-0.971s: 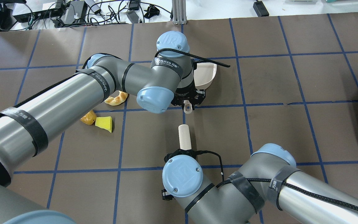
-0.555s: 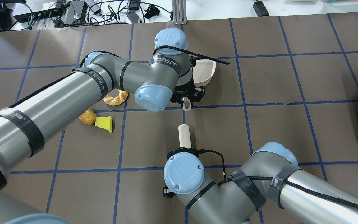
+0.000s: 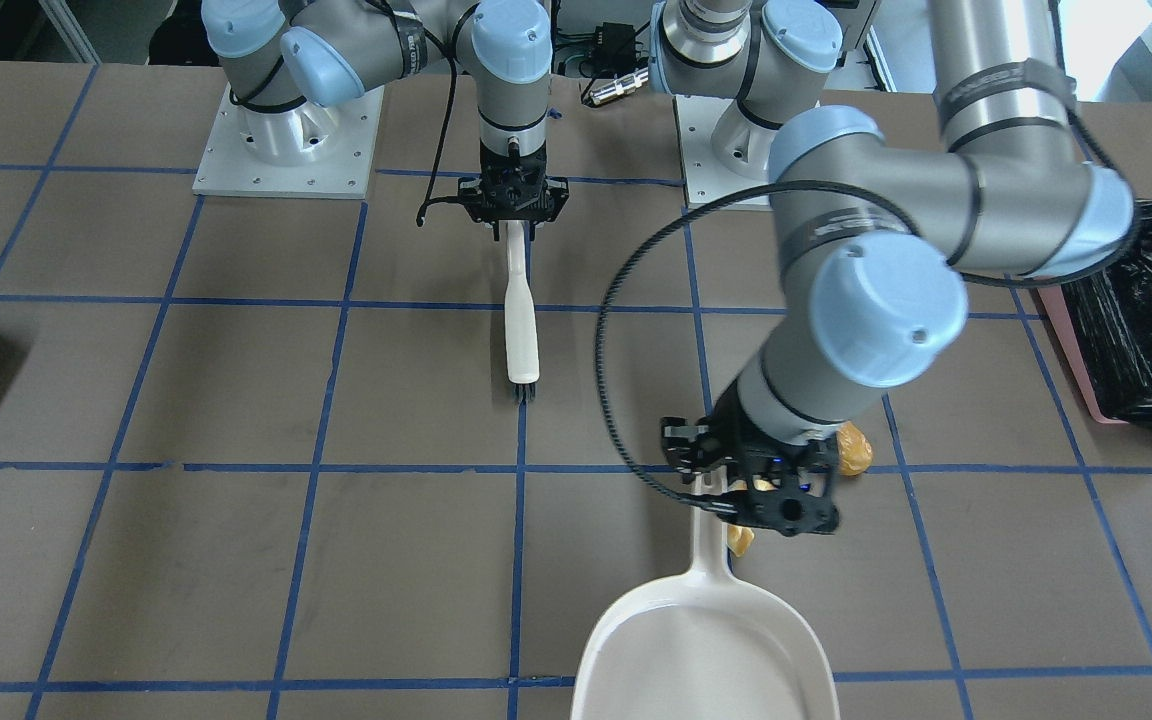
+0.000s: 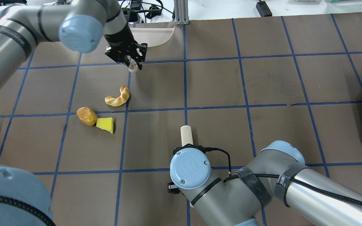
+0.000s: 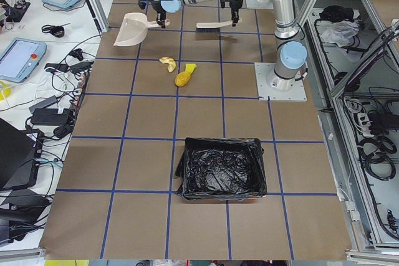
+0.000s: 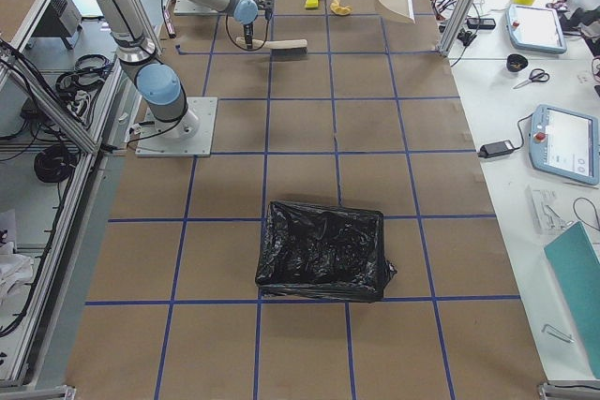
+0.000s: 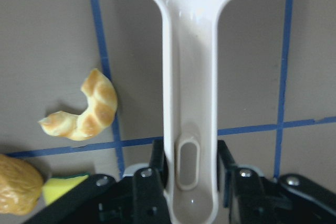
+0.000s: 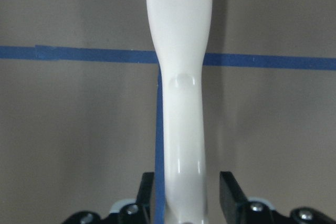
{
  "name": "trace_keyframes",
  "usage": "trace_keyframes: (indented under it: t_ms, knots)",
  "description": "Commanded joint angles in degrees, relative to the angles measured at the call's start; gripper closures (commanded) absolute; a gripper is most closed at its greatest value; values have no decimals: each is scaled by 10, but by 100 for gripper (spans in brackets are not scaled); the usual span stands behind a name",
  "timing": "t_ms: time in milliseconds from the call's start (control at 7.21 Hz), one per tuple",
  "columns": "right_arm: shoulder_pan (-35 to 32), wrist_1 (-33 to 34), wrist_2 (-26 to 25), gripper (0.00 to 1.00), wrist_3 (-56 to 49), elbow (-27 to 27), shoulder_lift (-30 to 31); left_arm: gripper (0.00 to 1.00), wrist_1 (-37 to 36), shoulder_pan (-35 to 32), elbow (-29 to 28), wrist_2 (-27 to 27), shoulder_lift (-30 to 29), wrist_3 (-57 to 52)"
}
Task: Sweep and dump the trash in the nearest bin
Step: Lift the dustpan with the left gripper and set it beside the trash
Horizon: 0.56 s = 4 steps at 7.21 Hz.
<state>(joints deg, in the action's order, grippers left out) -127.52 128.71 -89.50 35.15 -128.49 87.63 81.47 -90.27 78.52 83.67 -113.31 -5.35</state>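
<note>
Carried to the far edge, the dustpan (image 4: 152,36) is gripped by its handle (image 7: 189,103) in the left gripper (image 4: 132,63), arm (image 4: 11,28) stretched out. The brush (image 3: 521,330) is just being clamped by the right gripper (image 3: 516,228) (cap (image 4: 189,169) marked UR). The trash (image 4: 117,97) is lying toward the left edge.

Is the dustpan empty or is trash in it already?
Empty. The dustpan is bare inside; croissant, potato piece and yellow wedge lie on the table.
</note>
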Motion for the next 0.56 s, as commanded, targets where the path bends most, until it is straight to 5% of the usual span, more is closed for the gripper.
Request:
trace_keyframes:
  t_ms: [0,416]
  knots:
    - [2,-6,-1,59,-4,0,0,100,86,113,-5,2,32,-199]
    - [4,-1,0,88,-6,1,1,100,99,245,34,137,79,-549]
